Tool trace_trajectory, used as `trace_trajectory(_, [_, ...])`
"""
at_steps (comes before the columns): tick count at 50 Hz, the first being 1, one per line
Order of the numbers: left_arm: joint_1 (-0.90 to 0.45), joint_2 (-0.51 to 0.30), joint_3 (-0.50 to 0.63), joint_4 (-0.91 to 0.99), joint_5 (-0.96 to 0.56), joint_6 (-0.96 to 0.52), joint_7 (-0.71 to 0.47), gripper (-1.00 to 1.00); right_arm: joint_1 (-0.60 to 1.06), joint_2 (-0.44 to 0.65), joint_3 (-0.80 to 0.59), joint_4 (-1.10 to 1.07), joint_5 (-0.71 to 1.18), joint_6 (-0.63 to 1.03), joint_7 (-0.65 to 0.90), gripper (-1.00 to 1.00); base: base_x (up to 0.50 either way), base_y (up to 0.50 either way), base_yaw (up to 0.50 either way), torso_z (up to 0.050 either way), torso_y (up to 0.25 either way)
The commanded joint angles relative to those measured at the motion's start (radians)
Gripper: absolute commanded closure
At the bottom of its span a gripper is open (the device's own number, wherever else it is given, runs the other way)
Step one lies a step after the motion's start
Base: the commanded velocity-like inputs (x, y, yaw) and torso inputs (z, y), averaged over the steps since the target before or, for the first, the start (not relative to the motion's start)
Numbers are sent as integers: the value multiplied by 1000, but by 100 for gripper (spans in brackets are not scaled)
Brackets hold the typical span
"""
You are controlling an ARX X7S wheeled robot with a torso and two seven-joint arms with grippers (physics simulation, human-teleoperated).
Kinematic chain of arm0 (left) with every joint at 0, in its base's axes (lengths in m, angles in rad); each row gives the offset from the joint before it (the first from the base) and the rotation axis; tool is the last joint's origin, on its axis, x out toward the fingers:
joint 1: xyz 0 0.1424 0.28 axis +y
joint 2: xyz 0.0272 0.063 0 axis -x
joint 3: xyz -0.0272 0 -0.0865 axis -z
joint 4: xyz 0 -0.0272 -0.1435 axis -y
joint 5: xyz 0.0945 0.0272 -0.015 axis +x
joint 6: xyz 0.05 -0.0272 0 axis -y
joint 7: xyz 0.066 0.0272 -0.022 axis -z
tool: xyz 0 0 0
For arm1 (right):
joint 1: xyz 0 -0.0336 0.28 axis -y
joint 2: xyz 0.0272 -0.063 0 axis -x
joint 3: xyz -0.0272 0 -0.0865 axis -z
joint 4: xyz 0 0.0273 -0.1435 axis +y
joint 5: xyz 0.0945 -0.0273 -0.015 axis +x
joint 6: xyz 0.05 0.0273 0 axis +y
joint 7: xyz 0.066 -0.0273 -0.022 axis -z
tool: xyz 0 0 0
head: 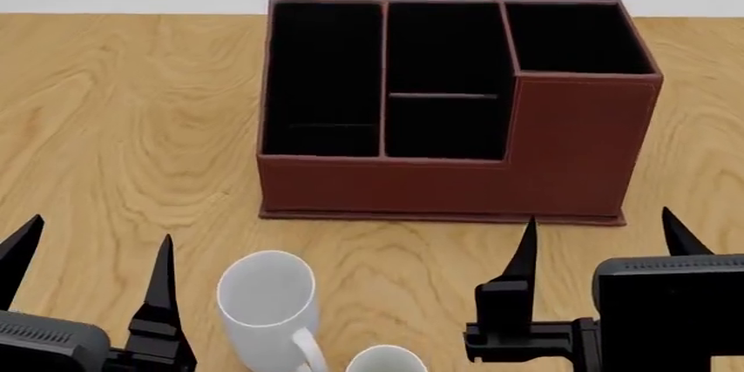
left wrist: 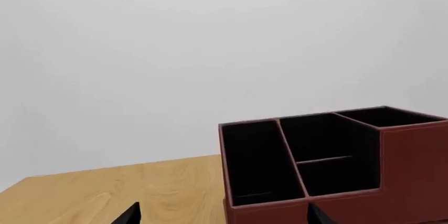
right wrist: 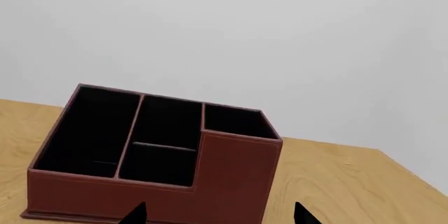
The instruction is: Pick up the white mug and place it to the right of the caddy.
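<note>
**Both grippers wide and empty, white mug near the front edge**

Head view: your left gripper (head: 91, 259) and right gripper (head: 605, 246) hang spread apart, holding nothing. The white mug (head: 270, 300) stands on the table (head: 128, 128) near its front edge, between them. The caddy (head: 454, 102) sits behind it, toward the back edge.

Left wrist view: you see the caddy (left wrist: 329, 166) and two finger tips.

Right wrist view: the caddy (right wrist: 157, 156) again, tips apart.

Two mugs: white mug (head: 270, 300), second mug (head: 385, 360); one caddy (head: 454, 106).

Office-like desk: wooden tabletop (head: 128, 128), leather caddy (head: 454, 185), plain grey wall (left wrist: 175, 51).
</note>
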Motion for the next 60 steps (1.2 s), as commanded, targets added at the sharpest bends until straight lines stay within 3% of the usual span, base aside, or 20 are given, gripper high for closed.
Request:
trace_trajectory(1, [2,-6,3,11,-9,-4,-9,-100,-2,4,3,-18,5,10,6,-100,309,0,0,0,0])
trace_trajectory(60, [-6,-37,24,23,-41,-7,-44,-100,6,20,11,-51,34,32,34,-100,309,0,0,0,1])
